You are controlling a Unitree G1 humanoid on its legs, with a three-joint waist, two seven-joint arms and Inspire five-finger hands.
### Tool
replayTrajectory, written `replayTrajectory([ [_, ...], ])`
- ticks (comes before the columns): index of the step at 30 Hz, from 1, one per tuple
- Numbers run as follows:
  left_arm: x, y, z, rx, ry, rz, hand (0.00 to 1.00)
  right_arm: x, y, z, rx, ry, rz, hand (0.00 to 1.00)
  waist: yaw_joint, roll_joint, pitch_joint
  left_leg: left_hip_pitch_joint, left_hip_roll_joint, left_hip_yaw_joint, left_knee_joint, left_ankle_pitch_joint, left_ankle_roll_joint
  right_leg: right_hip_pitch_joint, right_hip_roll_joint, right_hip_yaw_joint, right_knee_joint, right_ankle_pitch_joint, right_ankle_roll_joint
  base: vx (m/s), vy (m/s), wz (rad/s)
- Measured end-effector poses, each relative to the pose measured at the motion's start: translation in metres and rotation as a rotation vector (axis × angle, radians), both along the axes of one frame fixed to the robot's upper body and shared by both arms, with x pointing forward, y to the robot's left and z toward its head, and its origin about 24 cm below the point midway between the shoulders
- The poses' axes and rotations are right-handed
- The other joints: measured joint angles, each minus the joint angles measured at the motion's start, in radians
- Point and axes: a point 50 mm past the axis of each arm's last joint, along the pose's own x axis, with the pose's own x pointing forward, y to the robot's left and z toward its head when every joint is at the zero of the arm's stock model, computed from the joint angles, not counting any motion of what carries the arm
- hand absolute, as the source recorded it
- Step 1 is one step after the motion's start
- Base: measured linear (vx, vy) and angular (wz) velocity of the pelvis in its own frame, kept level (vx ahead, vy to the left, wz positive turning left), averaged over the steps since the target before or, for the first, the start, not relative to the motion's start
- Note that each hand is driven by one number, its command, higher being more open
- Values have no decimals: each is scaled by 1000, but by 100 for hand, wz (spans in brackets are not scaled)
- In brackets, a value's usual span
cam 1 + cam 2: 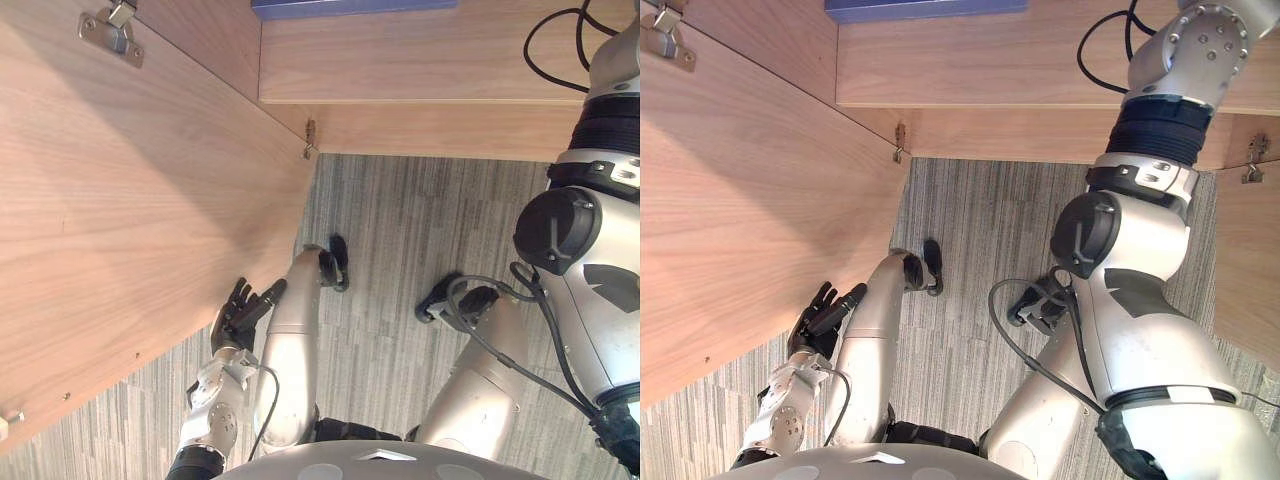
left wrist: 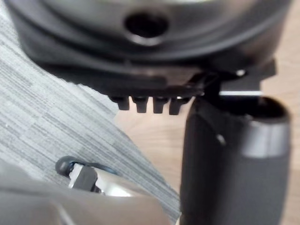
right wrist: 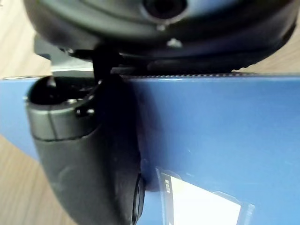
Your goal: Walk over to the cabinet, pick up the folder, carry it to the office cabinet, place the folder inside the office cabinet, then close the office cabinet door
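Open cabinet door [image 1: 120,220]: flat pale wood-grain panel, metal hinge plate [image 1: 112,30] near its top. Left hand [image 1: 240,310] low beside the door's edge, fingers straight and released, holding nothing. Floor [image 1: 420,220]: grey ribbed carpet. Wood-grain shelf [image 1: 400,60] of the cabinet above it. Folder [image 1: 350,7]: smooth, blue, flat, in the right hand, with a white label [image 3: 201,204]. Right hand [image 3: 93,154]: thumb laid on the blue face; fingers hidden behind the folder, so I cannot tell the grip.
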Motion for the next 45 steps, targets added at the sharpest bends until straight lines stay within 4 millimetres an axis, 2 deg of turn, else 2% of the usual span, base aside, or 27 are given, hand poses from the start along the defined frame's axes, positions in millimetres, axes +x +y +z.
replayTrajectory([
  [2, -1, -1, -2, -4, 8, 2, 100, -1, -4, -1, -2, 7, -9, 0, 0, 12, -8, -16, 0, -2, 0, 8, -1, -15, 1, -1, 2, 2, -1, -61, 2, 2],
  [3, -1, -1, -2, -5, 11, 3, 100, -1, -5, -1, -7, 10, -9, 100, 0, 17, -12, -22, 0, -3, -1, 13, -1, -22, 2, -1, 3, 5, -5, -47, 2, 1],
  [9, -4, 0, -7, -17, 33, 28, 100, 13, 4, -7, -79, 88, 51, 100, 0, 24, -17, -26, 10, -3, -3, 18, -7, -34, 8, 0, 12, 6, -9, -7, -2, -1],
  [14, -8, 1, -12, -26, 60, 50, 100, 15, 16, 2, -224, 67, 52, 100, 0, 24, -17, -24, 11, -5, -2, 19, -9, -32, 10, 1, 12, 5, -10, -13, 22, 0],
  [19, -23, -2, -33, -52, 211, 39, 100, 18, 18, 4, -314, 72, 41, 100, 0, 24, -17, -20, 10, -7, -1, 25, -8, -25, 10, 0, 12, 8, -14, -33, 44, 1],
  [22, -26, -2, -36, -55, 231, 41, 100, 20, 18, 0, -318, 89, 46, 100, 2, 23, -17, -20, 9, -8, -6, 32, -9, -25, 10, -1, 12, 10, -18, -51, 29, 2],
  [27, -25, -2, -35, -55, 221, 40, 100, 27, 16, -14, -338, 134, 58, 100, -1, 23, -17, -15, 12, -8, -25, 50, -12, -23, 20, -7, -5, 23, -30, -54, 27, -2],
  [29, -25, -2, -35, -55, 222, 41, 100, 31, 14, -26, -354, 181, 57, 100, -6, 23, -17, -1, 12, -8, -46, 61, -12, -7, 22, -17, -24, 31, -32, -35, 28, -1],
  [32, -26, -1, -35, -56, 224, 44, 100, 44, 14, -58, -432, 319, 82, 100, -8, 12, -28, 39, 15, -1, -90, 76, -18, 26, 40, -23, -69, 52, -34, -25, 26, -11],
  [33, -27, 0, -36, -55, 227, 49, 100, 51, 17, -71, -508, 394, 100, 100, -14, 2, -44, 45, 18, 6, -109, 84, -15, 30, 47, -25, -90, 63, -37, -3, 38, -14],
  [35, -29, 2, -36, -52, 232, 50, 100, 60, 27, -86, -692, 523, 125, 100, -27, 1, -44, 83, 28, 11, -139, 92, -15, 71, 64, -39, -132, 82, -39, 10, 46, -17],
  [37, -37, 6, -37, -43, 234, 46, 100, 71, 38, -115, -1080, 731, 139, 100, -43, -26, -61, 141, 28, 31, -196, 103, -15, 117, 77, -40, -187, 102, -34, 19, 45, -13],
  [38, -40, 8, -37, -42, 232, 42, 100, 73, 40, -123, -1188, 784, 142, 100, -45, -31, -66, 154, 28, 33, -211, 106, -16, 131, 81, -44, -202, 107, -34, 39, 38, -7],
  [39, -45, 11, -37, -39, 231, 26, 100, 76, 43, -137, -1403, 872, 149, 100, -50, -41, -79, 175, 29, 33, -235, 114, -18, 156, 91, -53, -232, 115, -33, 41, 22, -4],
  [43, -59, 20, -39, -30, 242, -15, 100, 78, 43, -170, -1792, 1025, 217, 100, -49, -65, -126, 234, 26, 39, -317, 139, -24, 217, 113, -78, -317, 144, -28, 56, 8, -1],
  [45, -64, 22, -41, -33, 255, -32, 100, 77, 42, -180, -1883, 1054, 247, 100, -46, -69, -146, 250, 26, 41, -346, 148, -26, 234, 124, -85, -350, 157, -26, 49, 7, -3],
])
